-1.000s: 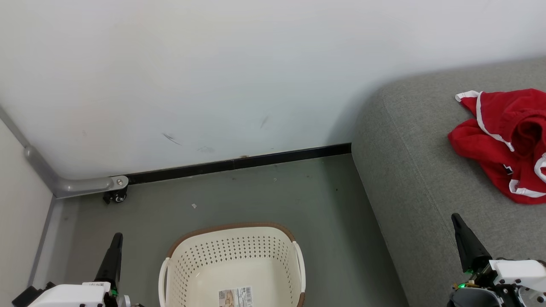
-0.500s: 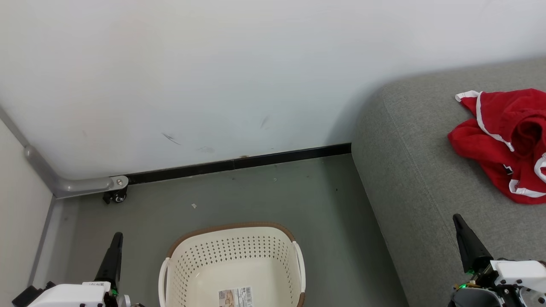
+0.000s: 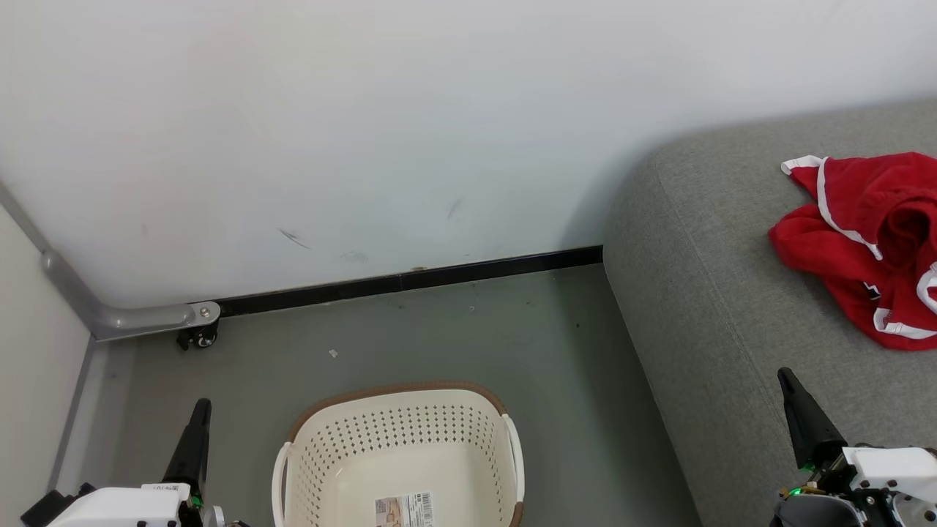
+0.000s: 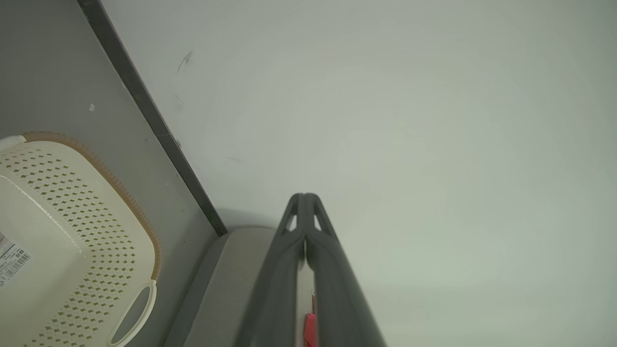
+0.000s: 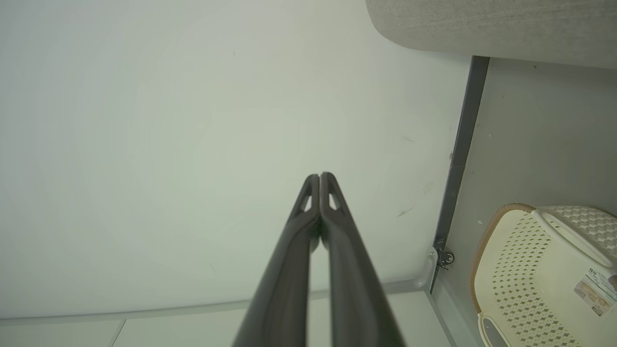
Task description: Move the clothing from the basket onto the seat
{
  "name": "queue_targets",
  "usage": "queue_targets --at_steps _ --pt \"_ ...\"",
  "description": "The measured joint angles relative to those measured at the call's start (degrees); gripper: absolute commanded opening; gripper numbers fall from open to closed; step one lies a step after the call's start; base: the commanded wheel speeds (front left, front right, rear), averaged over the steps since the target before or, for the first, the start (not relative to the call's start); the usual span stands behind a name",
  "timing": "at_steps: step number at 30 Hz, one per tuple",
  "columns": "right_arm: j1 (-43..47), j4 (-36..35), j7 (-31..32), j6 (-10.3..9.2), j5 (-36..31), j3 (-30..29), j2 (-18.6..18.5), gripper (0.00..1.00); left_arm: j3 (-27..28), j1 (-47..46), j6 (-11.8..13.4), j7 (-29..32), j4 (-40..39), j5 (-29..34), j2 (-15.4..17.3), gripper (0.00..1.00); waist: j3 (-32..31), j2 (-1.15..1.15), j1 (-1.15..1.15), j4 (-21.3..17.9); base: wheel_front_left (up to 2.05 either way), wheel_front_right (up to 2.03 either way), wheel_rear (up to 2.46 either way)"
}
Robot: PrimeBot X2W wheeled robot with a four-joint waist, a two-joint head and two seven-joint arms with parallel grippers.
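The red clothing [image 3: 871, 241] with white trim lies crumpled on the grey-green seat [image 3: 717, 293] at the right of the head view. On the floor at bottom centre stands the cream basket [image 3: 399, 446] with its brown rim; only a barcode sticker [image 3: 404, 510] lies inside. My left gripper [image 3: 199, 410] is shut, pointing up just left of the basket. My right gripper [image 3: 787, 380] is shut too, over the seat's near part, below the clothing. The left wrist view has its shut gripper [image 4: 304, 198], the basket [image 4: 72, 231] and a sliver of red clothing [image 4: 309, 330].
A white wall [image 3: 366, 132] with a black skirting strip [image 3: 410, 282] closes off the grey floor behind the basket. A grey metal bracket with a small caster [image 3: 201, 333] sits at the left corner. The right wrist view has the basket [image 5: 540, 270] and the seat edge [image 5: 491, 24].
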Motion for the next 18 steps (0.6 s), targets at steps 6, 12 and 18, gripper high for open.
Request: queue_targets --at_steps 6,12,18 --pt "0.0 0.02 0.02 0.0 -0.01 -0.1 0.05 0.0 -0.02 0.0 0.0 0.0 -0.02 0.0 0.0 0.0 0.0 0.0 0.0 0.0 0.0 0.0 0.0" --pt "-0.01 0.02 0.12 0.0 -0.01 -0.16 0.08 0.0 -0.03 0.0 0.0 0.0 -0.02 0.0 0.0 0.0 0.0 0.0 0.0 0.0 0.0 0.0 0.0" --pt "-0.01 0.03 0.15 0.0 -0.02 -0.22 0.11 0.0 -0.04 0.0 0.0 -0.01 -0.03 0.0 0.0 0.0 0.0 0.0 0.0 0.0 0.0 0.0 0.0"
